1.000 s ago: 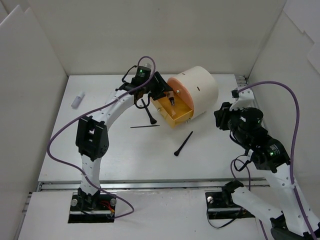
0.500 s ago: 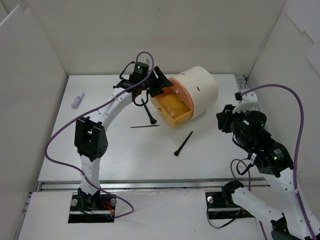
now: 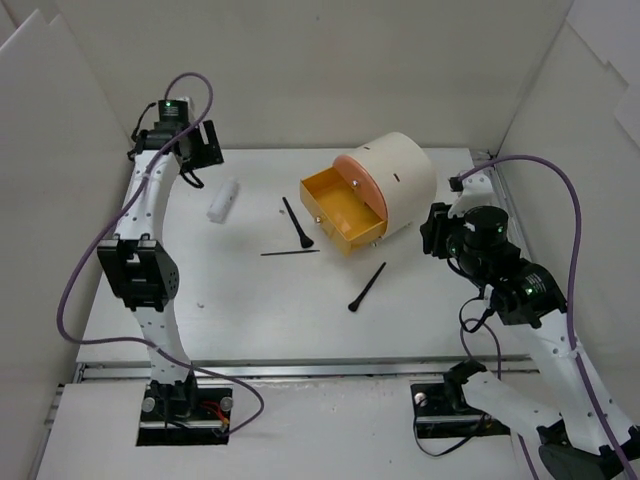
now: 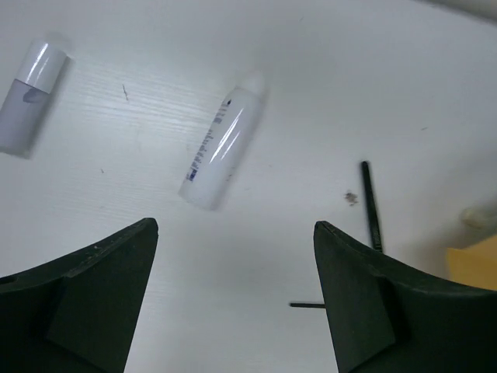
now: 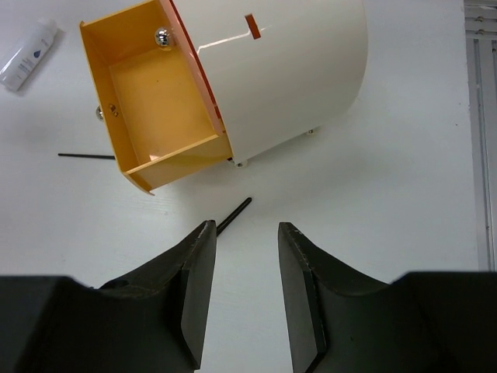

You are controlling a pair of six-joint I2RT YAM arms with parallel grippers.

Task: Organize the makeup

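Note:
A white tube (image 3: 222, 200) lies on the table's left half; it also shows in the left wrist view (image 4: 221, 148). A small pale bottle lies to its left. A black brush (image 3: 297, 222) lies in front of the open orange drawer (image 3: 345, 208), with a thin black stick (image 3: 290, 252) below it. A second black brush (image 3: 367, 287) lies further right. My left gripper (image 3: 190, 150) is open and empty, high at the back left above the tube (image 4: 237, 225). My right gripper (image 3: 435, 232) is open and empty (image 5: 247, 225), right of the cylinder and of the second brush's tip (image 5: 233, 215).
The big cream cylinder (image 3: 390, 180) lies on its side at the back centre, its orange drawer (image 5: 155, 93) pulled out towards the left. White walls close in the table at left, back and right. A metal rail runs along the near edge.
My left arm has swung away from the drawer to the back left corner. A white tube now lies on the left half of the table. The right arm has hardly moved.

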